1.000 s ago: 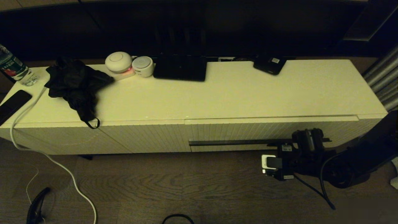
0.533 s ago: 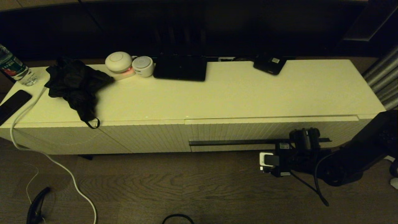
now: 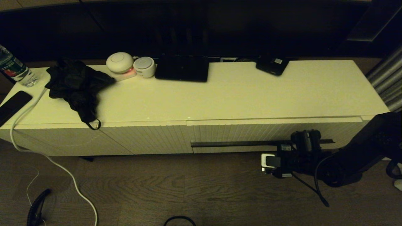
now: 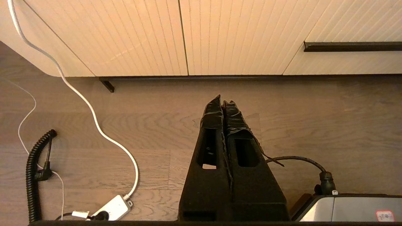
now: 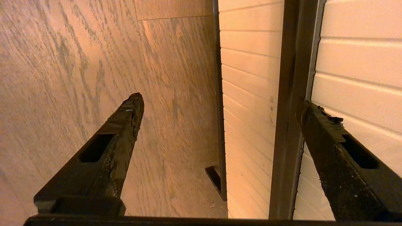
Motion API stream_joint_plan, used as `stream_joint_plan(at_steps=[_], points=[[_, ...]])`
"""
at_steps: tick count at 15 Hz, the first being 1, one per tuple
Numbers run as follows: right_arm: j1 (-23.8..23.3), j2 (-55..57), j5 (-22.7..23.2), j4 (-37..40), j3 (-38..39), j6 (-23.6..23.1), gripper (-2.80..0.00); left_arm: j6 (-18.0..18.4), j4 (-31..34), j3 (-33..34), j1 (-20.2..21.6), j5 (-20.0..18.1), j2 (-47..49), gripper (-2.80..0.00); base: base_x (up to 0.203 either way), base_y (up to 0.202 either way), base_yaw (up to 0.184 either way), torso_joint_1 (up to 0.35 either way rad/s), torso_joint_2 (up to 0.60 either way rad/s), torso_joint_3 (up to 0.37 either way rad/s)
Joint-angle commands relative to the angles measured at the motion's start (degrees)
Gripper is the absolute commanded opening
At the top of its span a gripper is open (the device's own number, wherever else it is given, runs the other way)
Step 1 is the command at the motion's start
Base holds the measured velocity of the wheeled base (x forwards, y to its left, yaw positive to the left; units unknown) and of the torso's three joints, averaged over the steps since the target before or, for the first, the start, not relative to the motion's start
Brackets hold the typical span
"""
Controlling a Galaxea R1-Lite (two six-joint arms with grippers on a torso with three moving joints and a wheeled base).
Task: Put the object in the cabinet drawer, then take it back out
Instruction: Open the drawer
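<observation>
At the near right of the cabinet (image 3: 220, 94), the cabinet drawer (image 3: 270, 131) is seen closed: cream, vertically ribbed, with a long thin dark bar handle (image 3: 238, 143). The right gripper (image 5: 220, 106) is spread wide at the handle's right end, one finger (image 5: 333, 138) against the bar, nothing gripped. The left gripper (image 4: 222, 103) is held clenched and empty above the floor. The clear grey-capped bottle cannot be located. Listed on top: black cloth (image 3: 77, 86), labelled bottle (image 3: 14, 67), phone (image 3: 12, 105), white cable (image 3: 47, 157).
</observation>
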Motion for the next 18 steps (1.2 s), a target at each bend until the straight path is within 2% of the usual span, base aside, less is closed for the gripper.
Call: stream_joint_plan(at_steps=[1, 6, 9, 15, 18], points=[[0.01, 0.06, 0.16, -0.67, -0.4, -0.26, 0.0, -0.03, -0.09, 0.02, 0.0, 0.02, -0.09, -2.8, 0.0, 0.0, 0.0, 0.0, 0.0, 0.0], [0.1, 0.18, 0.16, -1.32, -2.29, 0.01, 0.0, -0.03, -0.02, 0.09, 0.0, 0.02, 0.0, -2.8, 0.0, 0.0, 0.0, 0.0, 0.0, 0.0], [0.07, -0.76, 0.13, -1.77, -1.88, 1.78, 0.0, -0.03, -0.02, 0.0, 0.0, 0.02, -0.09, -2.8, 0.0, 0.0, 0.0, 0.0, 0.0, 0.0], [0.67, -10.16, 0.73, -0.18, 10.17, 0.42, 0.0, -0.03, -0.02, 0.09, 0.0, 0.02, -0.09, -2.8, 0.0, 0.0, 0.0, 0.0, 0.0, 0.0], [0.8, -10.12, 0.66, -0.12, 10.12, 0.38, 0.0, -0.03, -0.02, 0.06, 0.0, 0.02, -0.09, -2.8, 0.0, 0.0, 0.0, 0.0, 0.0, 0.0]])
